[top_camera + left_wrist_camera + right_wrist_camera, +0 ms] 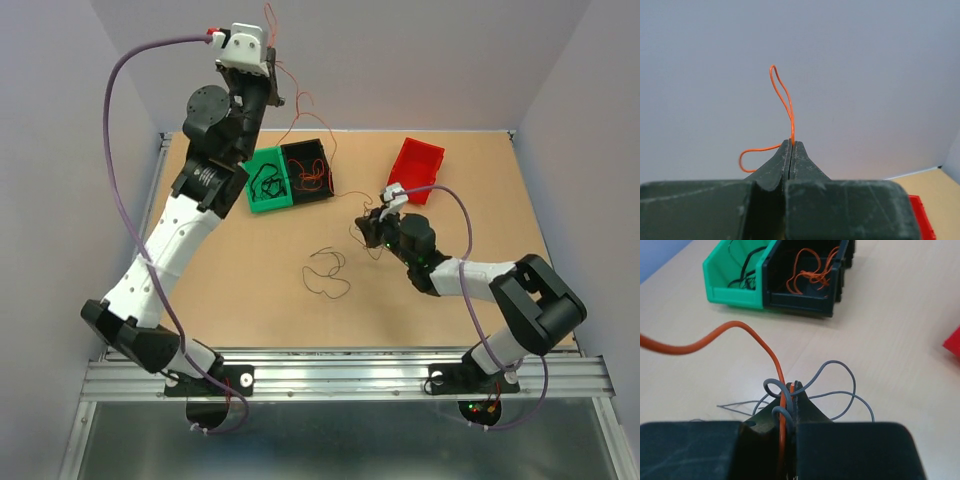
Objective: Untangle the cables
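strands crossing: the orange wire (740, 324) runs from the left gripper (791, 143), pressed shut on it high up, down to the right gripper (791, 390), clamped on it and a looped grey wire (835, 362) just above the table (900, 340), likely light, springy, kink-prone, best nipped beside the tangle.

No text, label, brand, number or sign can be read in any of the three views.
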Controlling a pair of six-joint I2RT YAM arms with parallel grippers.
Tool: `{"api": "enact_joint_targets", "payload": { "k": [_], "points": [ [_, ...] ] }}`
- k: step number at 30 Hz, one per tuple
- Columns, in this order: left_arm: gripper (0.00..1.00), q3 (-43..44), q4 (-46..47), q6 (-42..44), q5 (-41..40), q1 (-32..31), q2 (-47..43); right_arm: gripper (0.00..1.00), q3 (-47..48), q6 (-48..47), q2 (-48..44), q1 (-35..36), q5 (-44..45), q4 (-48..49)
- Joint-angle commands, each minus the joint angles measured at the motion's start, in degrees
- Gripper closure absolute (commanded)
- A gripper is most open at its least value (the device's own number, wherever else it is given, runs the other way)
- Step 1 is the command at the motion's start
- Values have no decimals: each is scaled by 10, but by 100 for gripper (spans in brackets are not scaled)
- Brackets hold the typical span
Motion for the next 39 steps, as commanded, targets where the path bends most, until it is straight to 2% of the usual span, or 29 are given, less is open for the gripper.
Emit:
{"api": "enact_joint_targets", "payload": {
  "k": [1,2,5,7,8,9,13,17,20,25,33,39],
  "points": [
    [100,44,0,-45,27,64,61,99,-32,27,-50,3,131,41],
    [100,74,-10,-58,36,92,75,99,-37,38,-63,2,154,39],
    [100,113,-36,-84,52,123,120,99,-47,74,-79,-5,285,2],
    [100,111,-35,-118,52,150,133,99,-46,150,-97,-29,384,-43],
    [100,101,-32,-130,52,161,135,99,-50,179,-104,-43,399,-73],
    [100,93,-29,-146,58,177,134,99,-70,226,-121,-76,396,-76],
    [100,49,-9,-174,104,197,135,100,-112,289,-161,-130,383,-78],
    [100,15,-1,-171,185,197,143,99,-125,277,-195,-130,381,-76],
    [100,-17,-1,-168,242,196,158,100,-143,261,-209,-130,358,-39],
    [100,-50,6,-167,294,192,194,99,-150,215,-215,-130,304,-10],
    [100,-49,10,-151,301,177,283,99,-154,210,-211,-130,294,4],
    [100,-55,8,-117,230,137,332,99,-163,209,-223,-130,286,10]
  ]
}}
